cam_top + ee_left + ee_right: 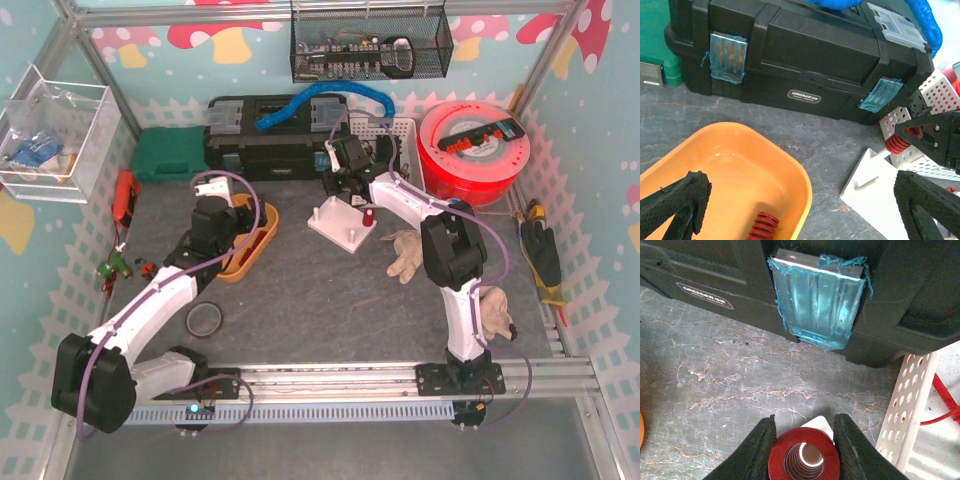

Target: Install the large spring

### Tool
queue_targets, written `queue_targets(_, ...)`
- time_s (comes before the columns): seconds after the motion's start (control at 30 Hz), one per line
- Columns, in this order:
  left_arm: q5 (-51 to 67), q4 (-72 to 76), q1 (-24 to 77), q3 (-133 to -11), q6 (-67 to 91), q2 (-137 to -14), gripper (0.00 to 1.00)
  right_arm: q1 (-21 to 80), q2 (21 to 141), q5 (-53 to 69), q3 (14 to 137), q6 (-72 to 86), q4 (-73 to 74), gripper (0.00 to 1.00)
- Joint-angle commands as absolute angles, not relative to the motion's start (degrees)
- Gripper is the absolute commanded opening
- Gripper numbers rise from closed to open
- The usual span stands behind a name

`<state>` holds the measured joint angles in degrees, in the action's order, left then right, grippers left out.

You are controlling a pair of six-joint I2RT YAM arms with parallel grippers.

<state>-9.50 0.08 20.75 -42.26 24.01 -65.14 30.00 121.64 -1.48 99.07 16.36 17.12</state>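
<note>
Large spring (804, 460) — pinched in right tool (803, 432).

Two arms (150, 305), one orange tray (268, 228), one black toolbox (265, 150), one white base (335, 228)

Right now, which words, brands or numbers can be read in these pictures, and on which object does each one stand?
"GRE...": white letters on the brand badge on the front of the black toolbox; the rest of the word and the small line under it are too blurred to read.
Unreadable: the black label on the red spool is too small.
No other text can be read.
</note>
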Motion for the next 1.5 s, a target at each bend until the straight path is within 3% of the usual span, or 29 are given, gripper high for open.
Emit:
queue_targets(0.0, -10.78, -0.43, 20.54, -43.83, 23.70, -65.95, 0.99, 29.57, 120.66, -0.96, 99.14, 16.79, 14.64, 0.00)
queue_targets(0.17, -10.70, -0.44, 20.54, -44.03, 23.94, -66.50, 0.99, 29.11, 121.75, 0.54, 98.08, 17.54, 12.98, 0.00)
queue_targets(0.43, -10.37, -0.44, 20.48, -44.42, 24.22, -67.44, 0.99, 28.83, 124.03, 2.16, 97.95, 18.24, 12.23, 0.16)
queue_targets(0.67, -8.46, -0.53, 20.19, -44.41, 25.84, -68.11, 0.99, 28.35, 123.74, 1.31, 98.17, 18.56, 12.81, 0.42)
queue_targets(1.07, -5.69, -11.72, 14.49, -46.39, 27.75, -67.53, 0.98, 27.90, 110.27, 1.52, 98.62, 17.15, 22.71, 0.51)
queue_targets(1.17, -3.58, -14.96, 12.21, -47.38, 24.14, -68.76, 0.92, 27.92, 103.58, 2.42, 95.20, 18.55, 23.71, 0.56)
queue_targets(1.47, 6.47, -26.73, 7.21, -53.25, 9.93, -75.89, 0.59, 27.90, 91.35, 2.70, 88.10, 18.29, 27.43, 0.67)
